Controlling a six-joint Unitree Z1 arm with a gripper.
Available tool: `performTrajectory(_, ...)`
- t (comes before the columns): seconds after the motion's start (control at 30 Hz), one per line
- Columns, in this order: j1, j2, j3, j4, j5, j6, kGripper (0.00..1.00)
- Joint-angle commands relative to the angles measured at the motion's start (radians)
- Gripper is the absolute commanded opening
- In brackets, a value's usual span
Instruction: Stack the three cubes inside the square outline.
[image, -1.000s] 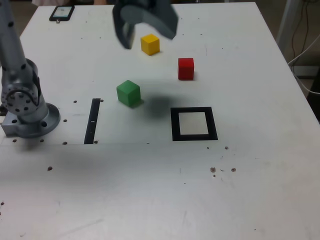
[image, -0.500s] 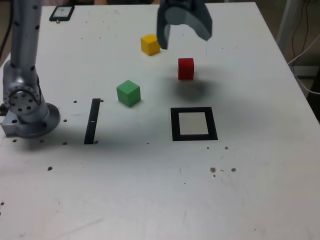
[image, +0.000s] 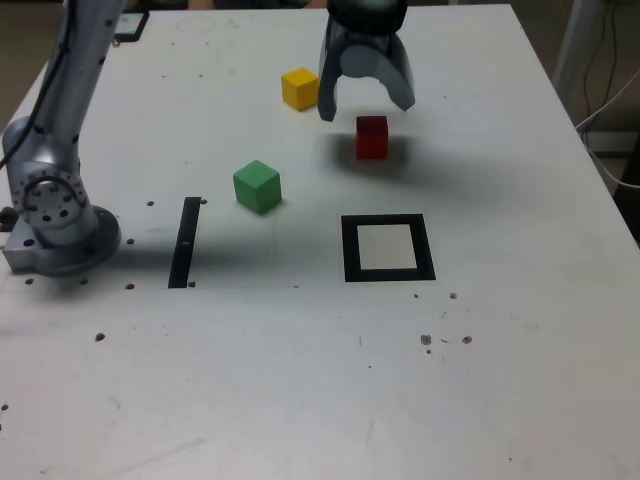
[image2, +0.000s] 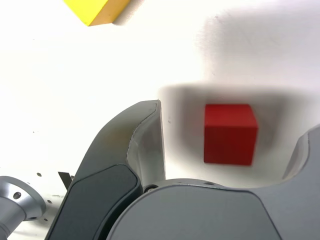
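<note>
Spread jaws hang over red cube (image: 372, 137); square outline (image: 388, 248) unfilled

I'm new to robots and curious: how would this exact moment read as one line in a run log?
gripper: open, above red cube | yellow cube, green cube: on table, apart | square outline: no cube inside | stack: not begun

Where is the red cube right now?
In the exterior view the red cube sits on the table beyond the square outline, right of the yellow cube, directly under the gripper with its open jaws.

Bright even light, soft shadows, wrist view perhaps slightly blurred
</note>
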Motion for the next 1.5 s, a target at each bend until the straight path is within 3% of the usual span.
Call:
performTrajectory(0.0, -0.003, 0.017, 0.006, -0.006, -0.004, -0.004, 0.9)
performTrajectory(0.4, -0.057, 0.041, 0.016, -0.028, -0.039, -0.042, 0.83)
performTrajectory(0.67, -0.052, 0.04, 0.015, -0.04, -0.038, -0.045, 0.78)
performTrajectory(0.87, -0.044, 0.045, 0.018, -0.046, -0.033, -0.047, 0.7)
performTrajectory(1.1, -0.041, 0.045, 0.04, -0.079, -0.057, -0.047, 0.62)
performTrajectory(1.47, -0.024, 0.044, 0.037, -0.095, -0.05, -0.047, 0.33)
